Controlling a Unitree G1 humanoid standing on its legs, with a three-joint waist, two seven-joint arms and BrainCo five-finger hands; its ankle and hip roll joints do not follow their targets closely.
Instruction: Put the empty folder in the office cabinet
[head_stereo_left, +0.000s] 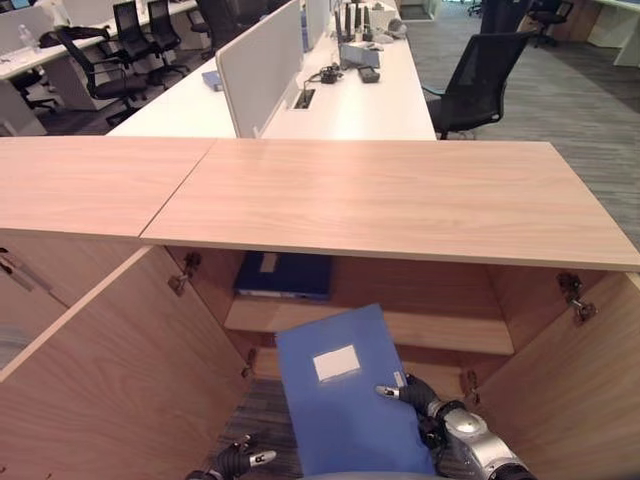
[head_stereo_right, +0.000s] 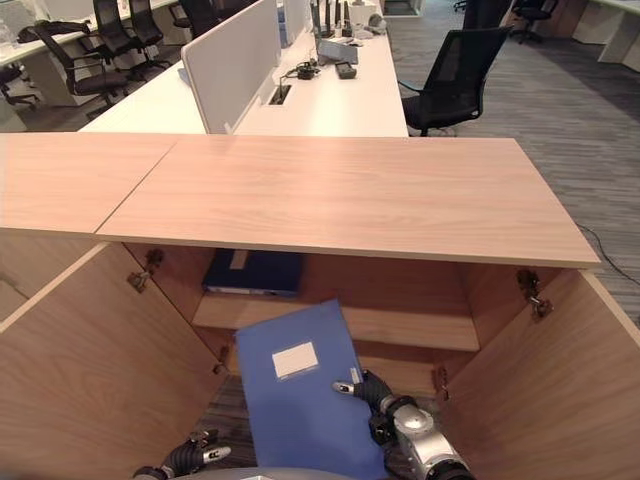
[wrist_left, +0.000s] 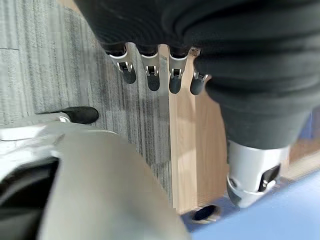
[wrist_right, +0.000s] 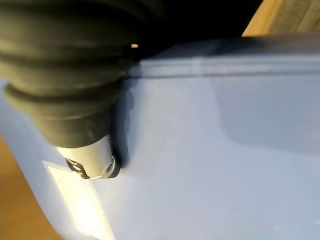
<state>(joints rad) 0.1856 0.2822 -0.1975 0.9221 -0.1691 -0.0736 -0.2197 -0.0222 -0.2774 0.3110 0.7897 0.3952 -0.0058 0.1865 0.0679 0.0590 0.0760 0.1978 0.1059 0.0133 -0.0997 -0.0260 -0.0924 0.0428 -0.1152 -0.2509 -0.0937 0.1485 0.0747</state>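
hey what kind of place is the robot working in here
Most likely an open-plan office. Behind the wooden cabinet stand long white desks split by a divider panel, with black swivel chairs on grey carpet. The right hand holds a blue folder before the open cabinet.

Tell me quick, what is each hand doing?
Left hand: open, fingers relaxed, holding nothing, low beside the cabinet door.
Right hand: shut on the blue folder, thumb on its cover.
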